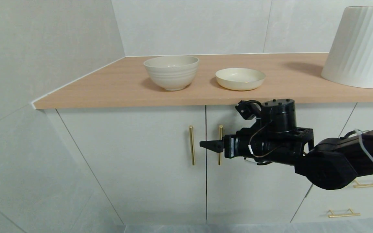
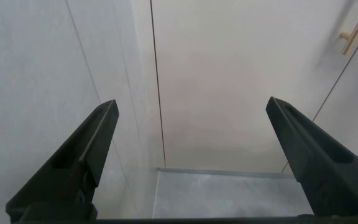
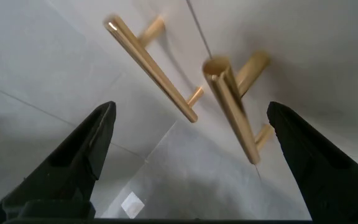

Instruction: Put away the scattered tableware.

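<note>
The right gripper (image 1: pixel 209 145) is held level in front of the lower cabinet, just under the counter edge. Its fingers are spread wide and they hold nothing. It points at the seam where the two closed cabinet doors (image 1: pixel 141 161) meet. The left gold handle (image 1: pixel 191 145) and the right gold handle (image 1: pixel 220 132) stand upright, one on each side of this seam. In the right wrist view both handles appear between the spread fingers, not gripped. The left gripper (image 2: pixel 191 104) is also wide and without load, and it faces a pale cabinet panel (image 2: pixel 229 81). Above, on the wooden counter (image 1: pixel 108 87), the ribbed bowl (image 1: pixel 171 72) stands upright toward the left corner. The shallow dish (image 1: pixel 240 78) sits to its right, near but apart from it. Farther right stands a tall white ribbed container (image 1: pixel 361 45).
</note>
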